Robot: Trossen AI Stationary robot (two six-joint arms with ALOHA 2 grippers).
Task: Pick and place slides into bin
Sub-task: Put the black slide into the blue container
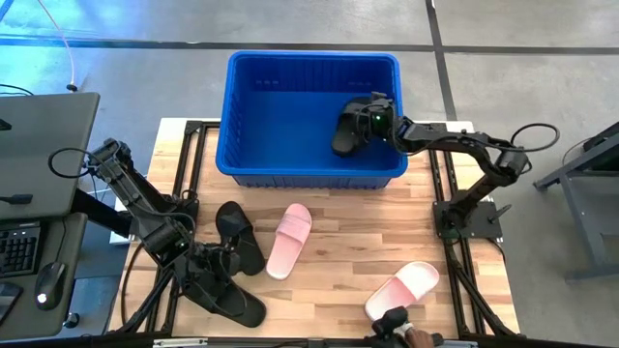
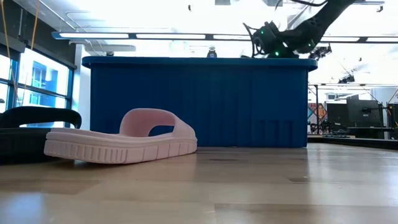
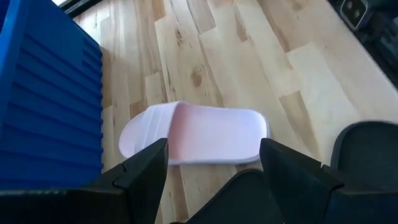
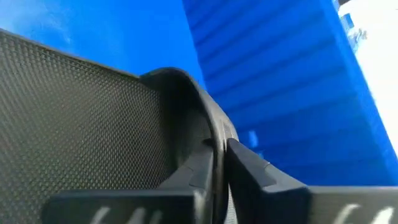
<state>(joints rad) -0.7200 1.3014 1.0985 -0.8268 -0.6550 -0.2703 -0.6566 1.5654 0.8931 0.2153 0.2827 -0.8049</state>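
The blue bin (image 1: 311, 172) stands at the table's far middle and also shows in the low view (image 2: 199, 102). My right gripper (image 1: 372, 121) reaches over the bin's right part and is shut on a black slide (image 1: 346, 133). My left gripper (image 1: 215, 263) is open at the near left, well above two black slides (image 1: 239, 237) (image 1: 229, 298) that lie on the table. One pale pink slide (image 1: 288, 240) lies sole down ahead of it (image 3: 199, 134). A second pink slide (image 1: 402, 288) lies near the front right. My right gripper pinches a thin edge of the black slide (image 4: 214, 134) between its two fingers (image 4: 249, 171). The slide's textured face (image 4: 74, 118) stands beside the fingers. The slide hangs inside the bin's walls; whether it touches the bin's floor I cannot tell.
A side table with a keyboard and mouse (image 1: 29, 242) stands left of the table. The table's bare wood (image 1: 358, 242) lies between the pink slides. A dark metal stand (image 1: 590, 155) is at the far right.
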